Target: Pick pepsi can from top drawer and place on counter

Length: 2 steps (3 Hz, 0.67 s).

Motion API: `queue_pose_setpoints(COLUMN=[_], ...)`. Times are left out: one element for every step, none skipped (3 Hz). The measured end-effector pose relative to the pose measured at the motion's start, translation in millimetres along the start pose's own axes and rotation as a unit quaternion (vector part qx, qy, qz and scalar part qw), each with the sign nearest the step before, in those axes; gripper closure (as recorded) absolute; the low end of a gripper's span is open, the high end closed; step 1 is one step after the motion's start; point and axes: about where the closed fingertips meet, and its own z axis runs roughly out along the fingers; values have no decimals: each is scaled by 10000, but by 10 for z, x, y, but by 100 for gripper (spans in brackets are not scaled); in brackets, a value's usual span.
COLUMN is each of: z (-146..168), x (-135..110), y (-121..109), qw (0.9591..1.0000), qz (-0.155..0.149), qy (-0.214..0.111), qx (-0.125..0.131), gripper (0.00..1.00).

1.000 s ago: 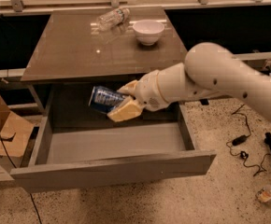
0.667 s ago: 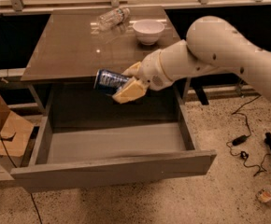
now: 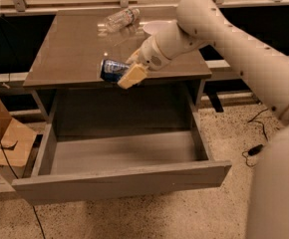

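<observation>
The dark blue pepsi can (image 3: pixel 112 69) lies on its side in my gripper (image 3: pixel 127 69), which is shut on it. I hold it in the air at the counter's front edge, above the open top drawer (image 3: pixel 119 156). The counter (image 3: pixel 74 49) is a glossy brown-grey tabletop. The drawer is pulled far out and its light grey inside holds nothing. My pale arm (image 3: pixel 224 29) reaches in from the right.
A clear plastic bottle (image 3: pixel 120 19) lies on its side at the back of the counter. A white bowl (image 3: pixel 157 26) sits behind my wrist, partly hidden. A cardboard box (image 3: pixel 2 138) stands on the floor at the left. Cables lie on the speckled floor at the right.
My gripper has moved the can over the drawer to the counter's front edge.
</observation>
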Motion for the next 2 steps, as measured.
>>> queue_pose_setpoints(z=[166,138], x=[6,-24], y=[-233,-234], qw=[9999,9999], qz=[-9,-9], qy=[117,118], qx=[-119,-120], gripper=[100,90])
